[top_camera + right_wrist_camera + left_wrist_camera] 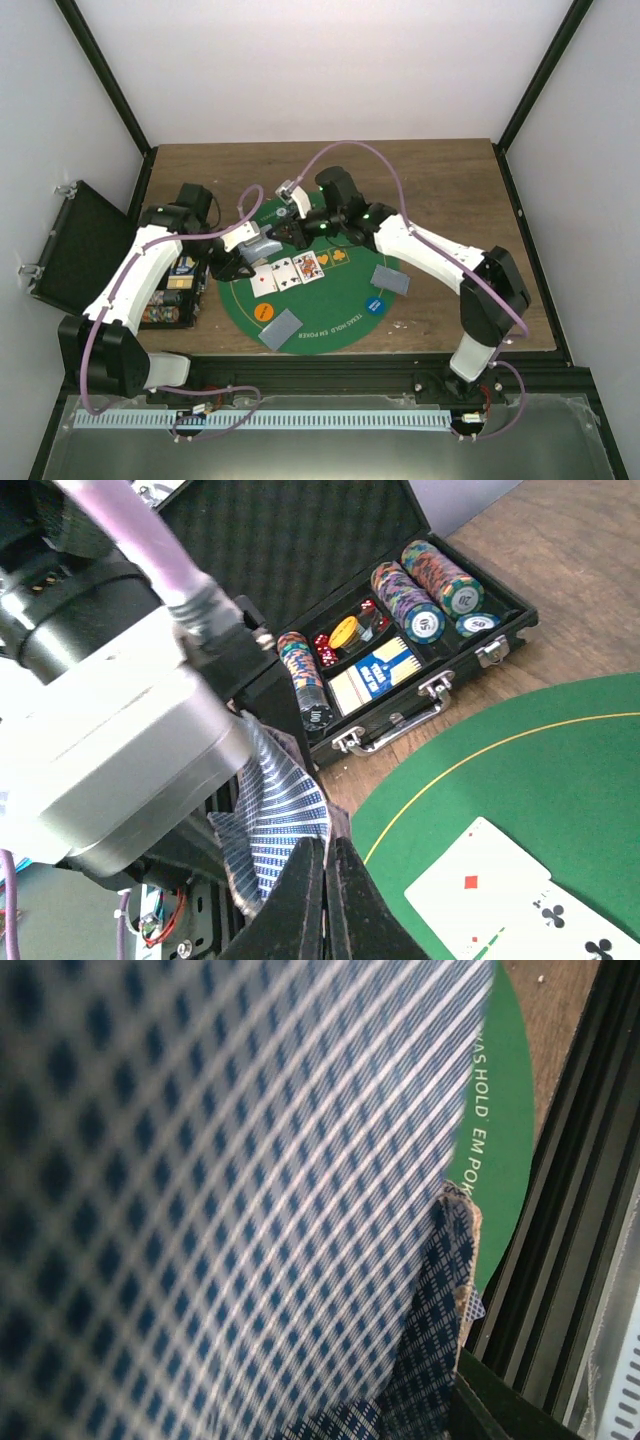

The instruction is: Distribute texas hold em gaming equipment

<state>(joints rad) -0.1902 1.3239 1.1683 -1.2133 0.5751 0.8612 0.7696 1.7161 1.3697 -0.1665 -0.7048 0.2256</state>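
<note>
The step in hand was judged to be the drawing of one card from the pack of cards (270,825) held by the left tool (245,258) above the far-left part of the green mat (330,330). To be done well, only the outermost card should be caught, close to a free corner. It should be pulled along its own plane, so that the others are not dragged out with it. The pack should be held steady meanwhile. The card should then be laid flat on the mat, apart from the row of face-up cards (288,272).

The left tool was clenched on the pack, whose blue-checked backs filled its wrist view. The fingers of the right tool (322,880) were pressed fully together at the lower edge of the fanned pack. Whether a card's edge was caught between them could not be told.

On the mat, face-down cards were seen at the near edge (281,328) and at the right (390,278), with an orange disc (264,312) and a blue disc (376,303). More discs were stacked in the open case (470,670) on the bench (440,190), to the left.
</note>
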